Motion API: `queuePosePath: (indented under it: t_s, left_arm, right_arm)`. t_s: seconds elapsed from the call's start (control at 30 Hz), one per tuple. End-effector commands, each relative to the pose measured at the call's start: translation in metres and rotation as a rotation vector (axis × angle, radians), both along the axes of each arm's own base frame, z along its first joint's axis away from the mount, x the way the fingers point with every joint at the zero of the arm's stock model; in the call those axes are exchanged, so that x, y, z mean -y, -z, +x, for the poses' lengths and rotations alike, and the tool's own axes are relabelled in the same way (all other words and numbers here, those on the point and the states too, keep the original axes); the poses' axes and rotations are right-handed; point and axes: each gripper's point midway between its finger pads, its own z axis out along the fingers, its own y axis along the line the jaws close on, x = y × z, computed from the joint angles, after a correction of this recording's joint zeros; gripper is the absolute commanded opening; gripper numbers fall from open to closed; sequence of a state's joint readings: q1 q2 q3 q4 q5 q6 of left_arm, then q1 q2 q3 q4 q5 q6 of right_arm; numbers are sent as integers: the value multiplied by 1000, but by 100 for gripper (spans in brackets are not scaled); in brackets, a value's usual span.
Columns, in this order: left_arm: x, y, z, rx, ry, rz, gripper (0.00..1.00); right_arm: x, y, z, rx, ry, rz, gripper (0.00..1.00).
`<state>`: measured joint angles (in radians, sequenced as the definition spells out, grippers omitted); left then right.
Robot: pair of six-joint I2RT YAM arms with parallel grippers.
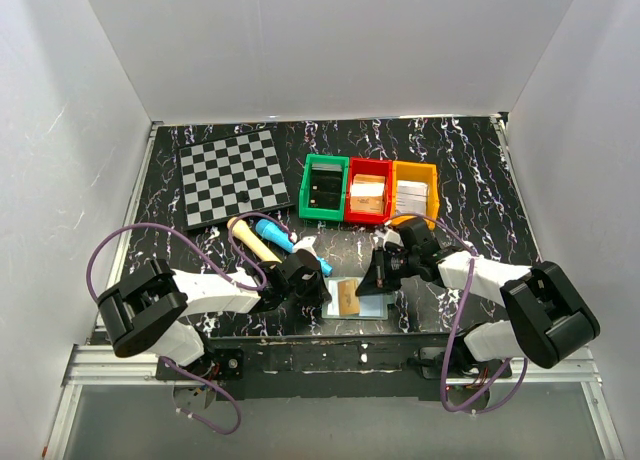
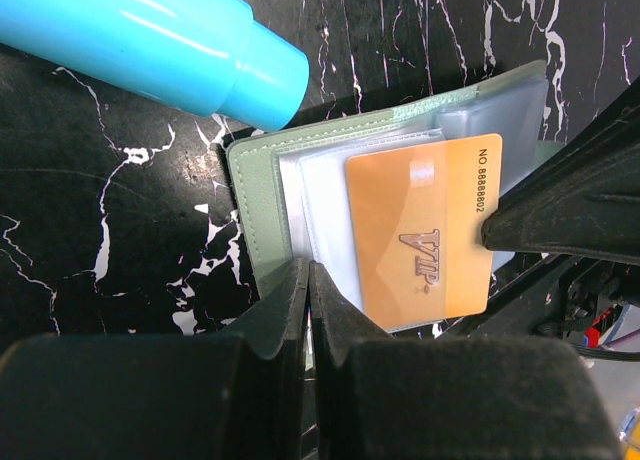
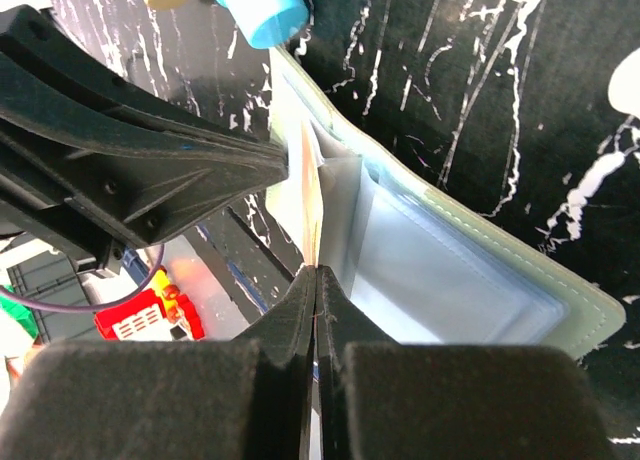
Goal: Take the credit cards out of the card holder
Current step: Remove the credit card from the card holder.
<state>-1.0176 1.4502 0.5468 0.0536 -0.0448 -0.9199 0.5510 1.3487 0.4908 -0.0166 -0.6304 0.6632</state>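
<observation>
My left gripper (image 2: 308,270) was clenched, jaws almost together with only a slight gap, and the tips sat on the near edge of the holder (image 2: 262,195). I could not tell whether they pinched a sleeve there or only pressed on it. The holder lay open on the table (image 1: 470,170), close to the front edge and between my two arms, with its green cover down and its clear sleeves up. My right gripper (image 3: 317,275) was clenched too, and it grasped the card (image 2: 420,235) by one edge. In the right wrist view the card ran edge-on straight into the tips. In the left wrist view those tips met the card's edge just below the printed number. The card was orange, marked VIP, and it lay over the sleeves of one panel. How far it sat inside a sleeve I could not tell. A blue tube (image 2: 150,40) lay just beyond the holder's corner, near it but not touching, with a beige tube (image 1: 252,242) beside it. Farther back, on the left, was the board (image 1: 235,175). To its right the green bin (image 1: 305,190), red bin (image 1: 367,218) and orange bin (image 1: 433,195) stood side by side in a row.
</observation>
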Motion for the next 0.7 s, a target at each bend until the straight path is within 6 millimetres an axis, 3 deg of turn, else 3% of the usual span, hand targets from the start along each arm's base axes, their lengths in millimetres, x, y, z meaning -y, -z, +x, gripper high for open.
queuePosePath:
  t_s: [0.0,0.27,0.67]
  left_arm:
    - [-11,16,-5,-20,13,67,0]
    - [-4,16,-3,-19,43,72,0]
    - [2,19,-4,-25,70,69,0]
  right_arm:
    - [-14,-18,3,32,-28,104,6]
    - [-16,-17,3,12,-28,120,15]
    - [-19,-16,2,-1,-36,129,22]
